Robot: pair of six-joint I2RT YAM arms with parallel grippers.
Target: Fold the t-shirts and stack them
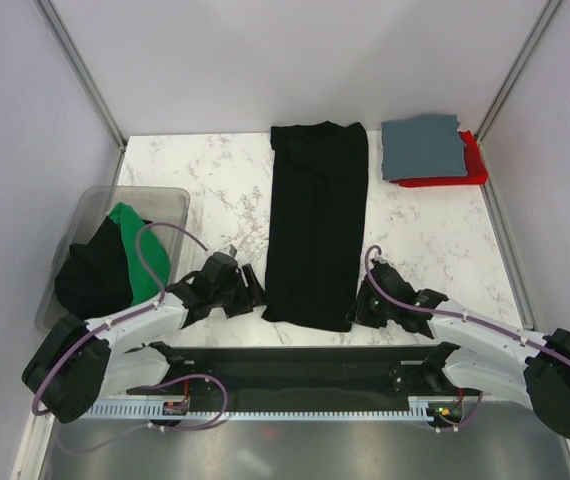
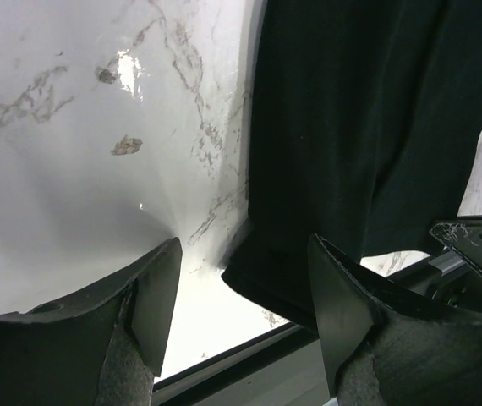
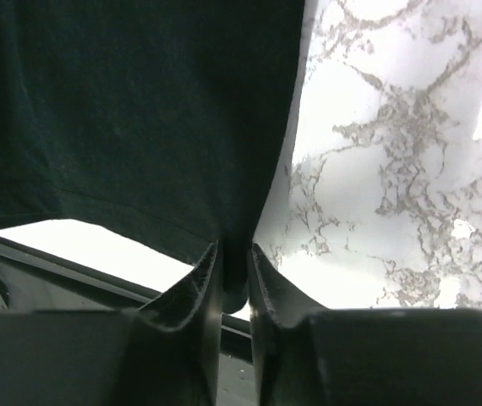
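2 white arms (image 1: 140, 322), blk joints (image 1: 65, 365), purple cables (image 1: 165, 226).

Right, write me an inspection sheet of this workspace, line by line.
Surface: glossy white marble-pattern table.
Job's things: long black t-shirt folded into a strip at centre; grey-blue t-shirt folded on top of red t-shirt in the far right corner; green t-shirt and second black t-shirt bundled in the clear bin.
Clutter: the bin, at the left edge; nothing else seen.
Grippers: left gripper open, jaws beside the strip's near left corner; right gripper shut on its near right corner.
Cables: purple cables loop above both arms.
Surroundings: pale walls, metal frame posts.
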